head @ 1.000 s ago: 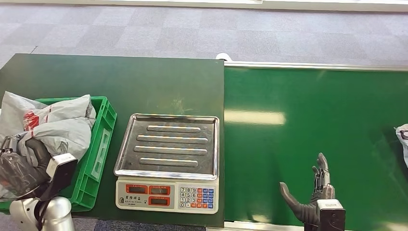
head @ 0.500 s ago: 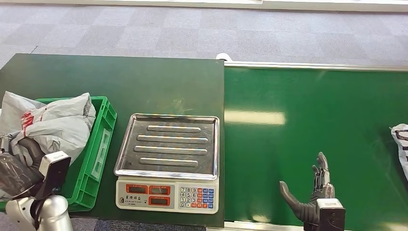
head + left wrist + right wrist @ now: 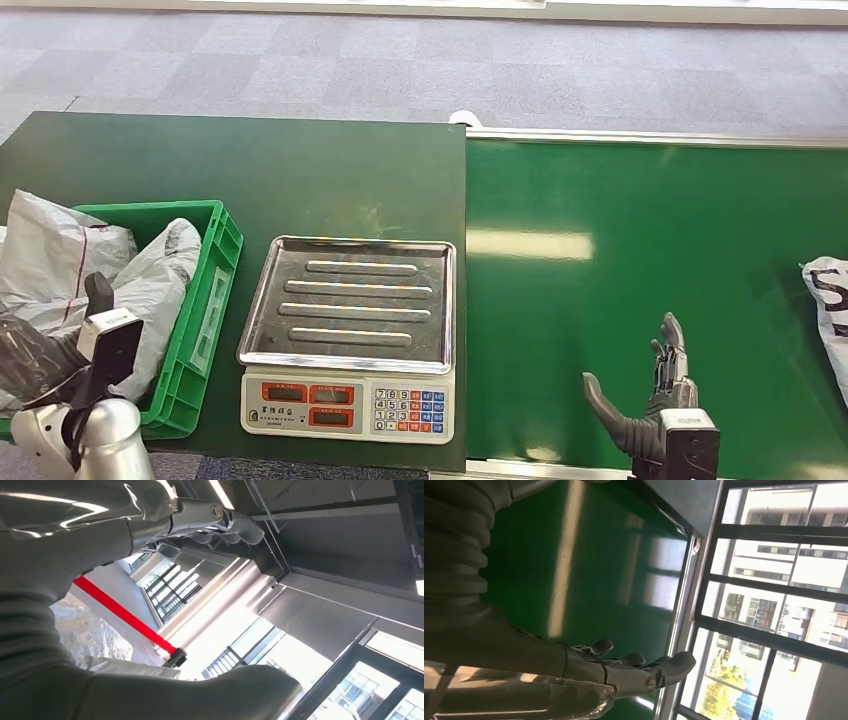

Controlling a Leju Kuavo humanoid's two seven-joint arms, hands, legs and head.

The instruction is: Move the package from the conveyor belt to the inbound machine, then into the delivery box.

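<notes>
While right hand point(image 3: 650, 405) spread empty, crumpled grey package point(image 3: 828, 310) lies at belt point(image 3: 640, 250) edge

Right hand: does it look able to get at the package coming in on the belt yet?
Probably yes. The right hand hovers open over the conveyor belt, with bare belt between it and the grey package at the right edge, though a stretch remains.

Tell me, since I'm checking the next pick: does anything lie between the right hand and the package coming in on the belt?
Nothing visible does. The right hand is open over the near edge of the belt, and the package sits at the belt's right edge, with bare green belt between them.
</notes>
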